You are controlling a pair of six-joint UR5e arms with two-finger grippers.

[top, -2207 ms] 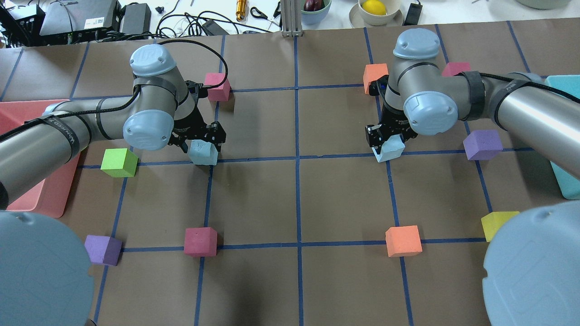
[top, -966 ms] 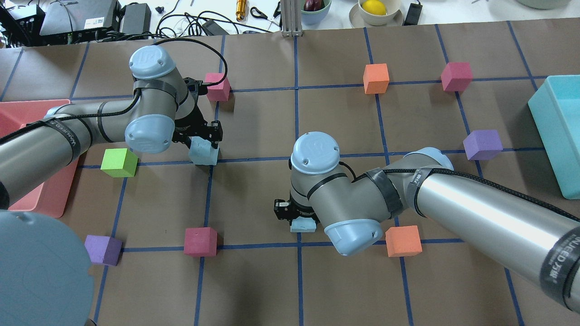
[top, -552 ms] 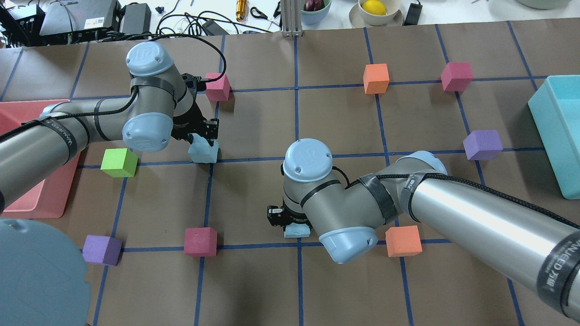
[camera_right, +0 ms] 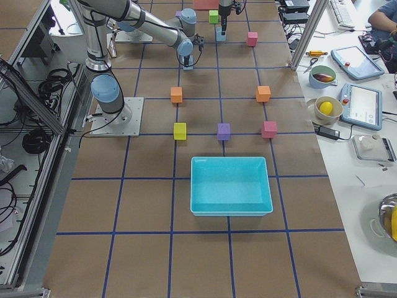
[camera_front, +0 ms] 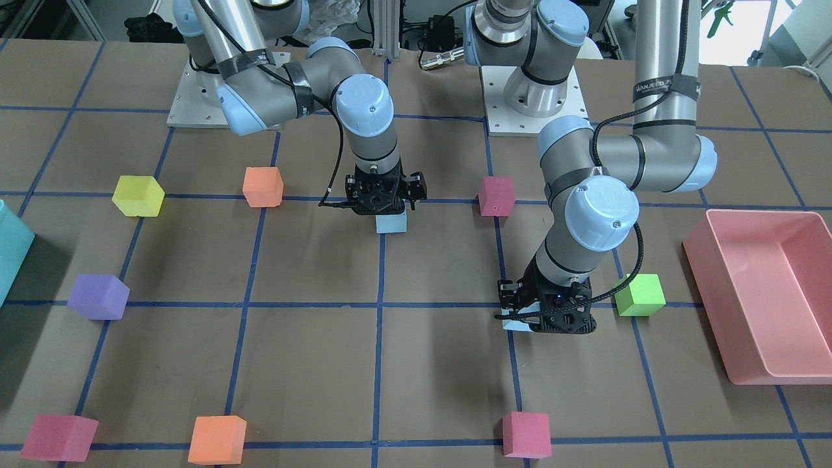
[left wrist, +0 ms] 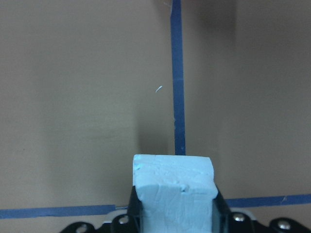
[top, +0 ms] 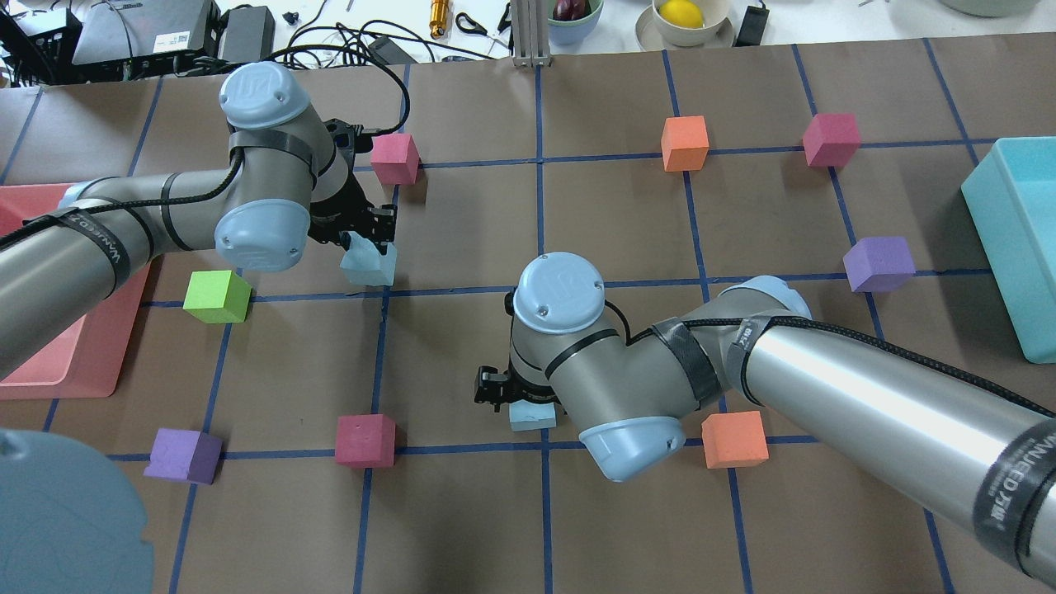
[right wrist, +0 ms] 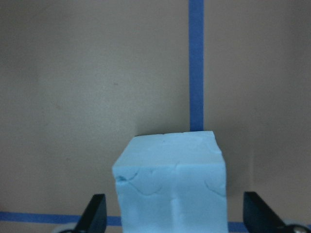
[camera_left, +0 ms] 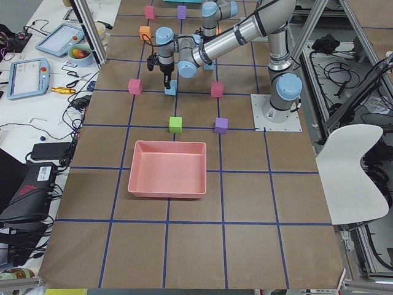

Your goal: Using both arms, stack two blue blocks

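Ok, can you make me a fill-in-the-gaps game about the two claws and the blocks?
The block squeezed in the left claw is pale ___.
The right claw is ___, its fingers not touching the other blue block.
The cube between the left claw and the pink tray is ___.
Missing words: blue; open; green.

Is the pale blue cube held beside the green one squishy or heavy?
Probably soft foam: the blue block looks creased and dented. Likely light: the left fingers hold it by side pressure alone. Flat-sided, so it shouldn't roll.
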